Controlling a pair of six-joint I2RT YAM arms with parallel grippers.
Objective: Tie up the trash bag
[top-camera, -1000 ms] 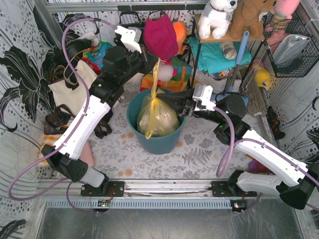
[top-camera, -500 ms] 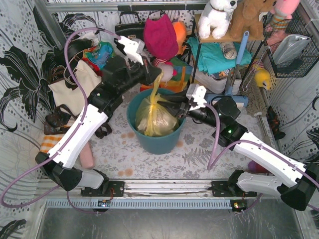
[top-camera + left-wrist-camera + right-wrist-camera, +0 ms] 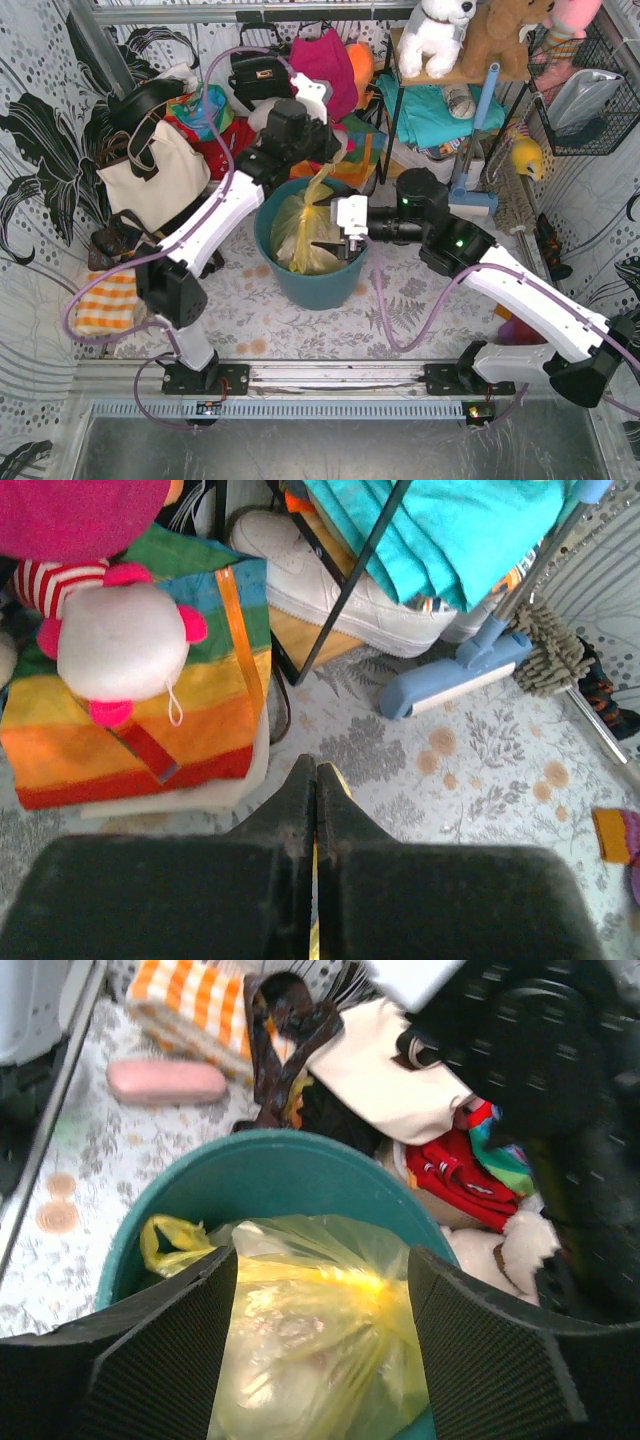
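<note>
Left wrist shows left tool [image 3: 316, 768] pinching trash bag [image 3: 305, 235].

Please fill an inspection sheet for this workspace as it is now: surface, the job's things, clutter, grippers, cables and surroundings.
Surface: floral-printed table cover, crowded along the far edge.
Job's things: trash bag sits in the teal bin, with one top end drawn up to the left gripper.
Clutter: cream tote bag, rainbow striped bag, white shoe, orange checked cloth, pink bar.
Grippers: left gripper shut on the bag's top end; right gripper open above the bag, holding nothing.
Cables: left purple cable and right purple cable each hang in a loop.
Surroundings: black-and-white patterned wall; plush toys on a shelf.
</note>
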